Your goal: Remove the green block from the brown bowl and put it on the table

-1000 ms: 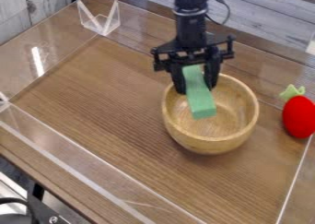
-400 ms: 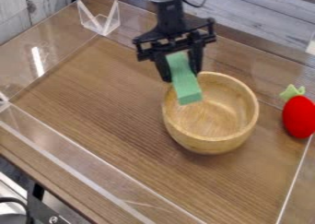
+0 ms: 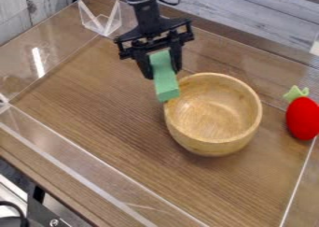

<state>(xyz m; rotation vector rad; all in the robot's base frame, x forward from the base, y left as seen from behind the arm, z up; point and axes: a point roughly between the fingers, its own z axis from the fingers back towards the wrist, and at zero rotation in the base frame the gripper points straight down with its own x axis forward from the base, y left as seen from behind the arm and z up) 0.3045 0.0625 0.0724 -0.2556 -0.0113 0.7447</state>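
Clamping green block (image 3: 165,81): narrow-set gripper (image 3: 159,55)

A single raised camera looks down slantwise across the table (image 3: 88,119) from its near corner, fairly close, with the gripper (image 3: 155,55) high in frame.

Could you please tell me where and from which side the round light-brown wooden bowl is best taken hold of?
Grip the round light-brown wooden bowl by its thick rim, coming from straight above at the near or right side. It sits upright and open, so one finger can go inside and one outside; the far-left edge is crowded by the hanging green block.
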